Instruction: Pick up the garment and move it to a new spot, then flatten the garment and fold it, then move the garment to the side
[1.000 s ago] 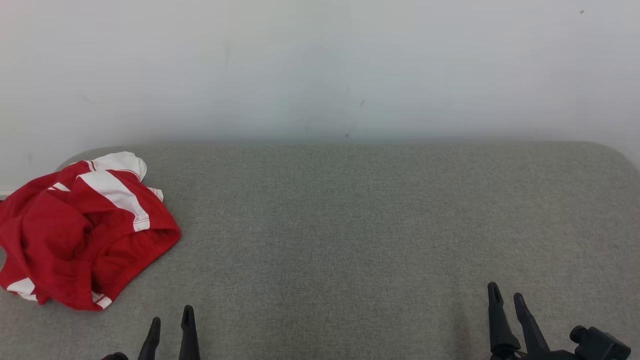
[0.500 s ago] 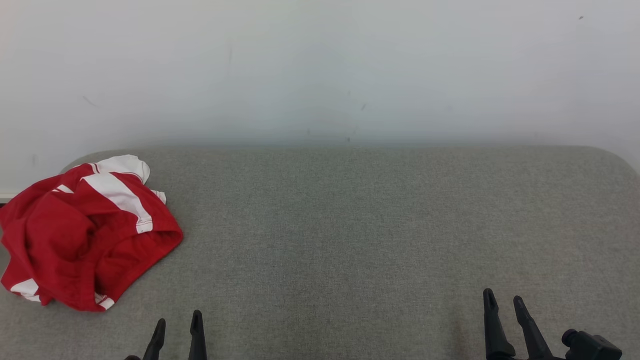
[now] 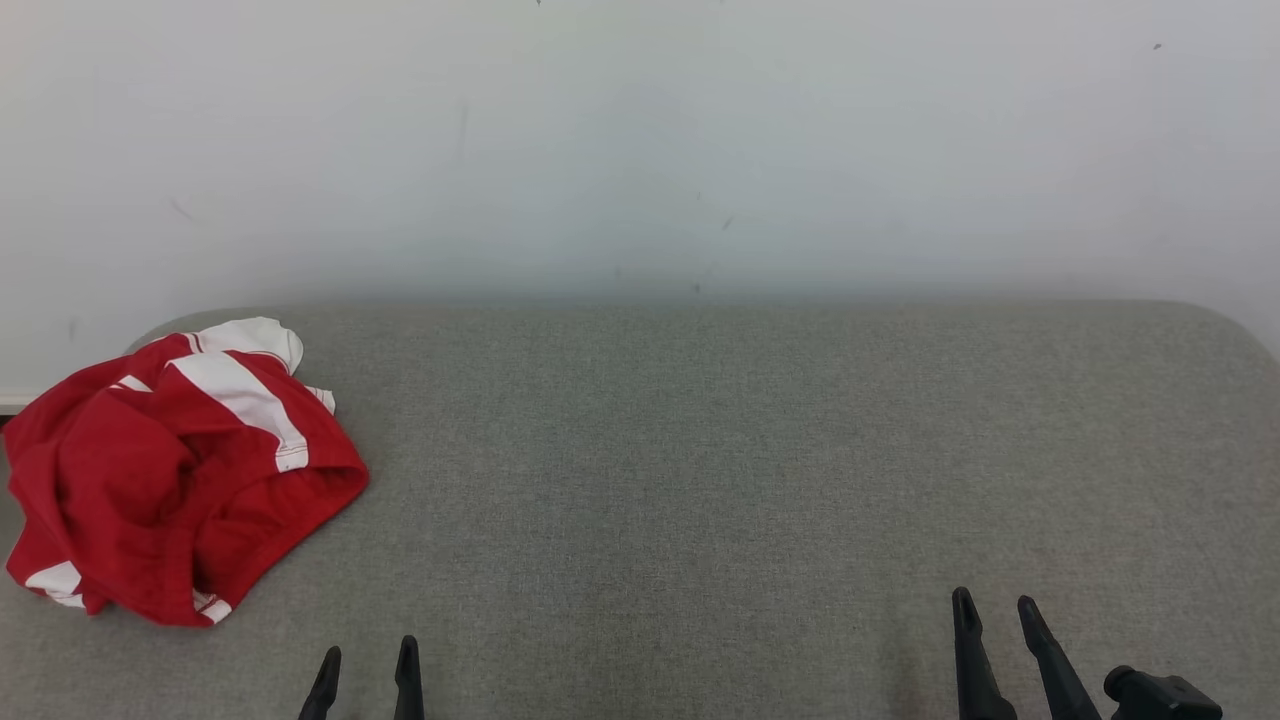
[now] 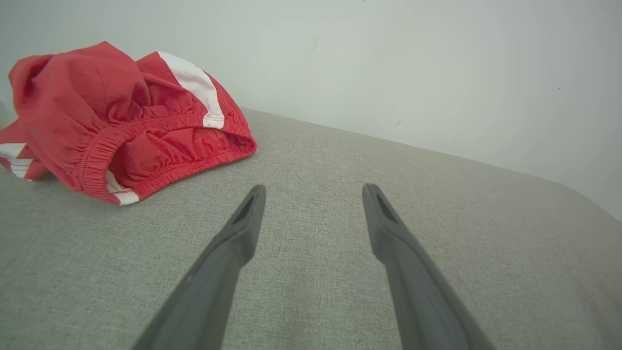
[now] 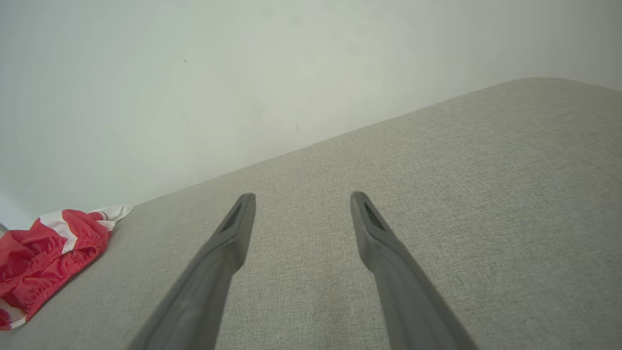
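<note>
Lying crumpled, garment [image 3: 170, 470] touches no gripper on couch [image 3: 700, 480].

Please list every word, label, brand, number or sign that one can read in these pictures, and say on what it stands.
No readable text.
red garment: white stripes and an elastic hem, no print, logo or tag to be seen.
white wall: a few small dark marks, not letters.
grey fabric surface: plain weave.
left gripper and right gripper: plain dark fingers, no marking.
</note>
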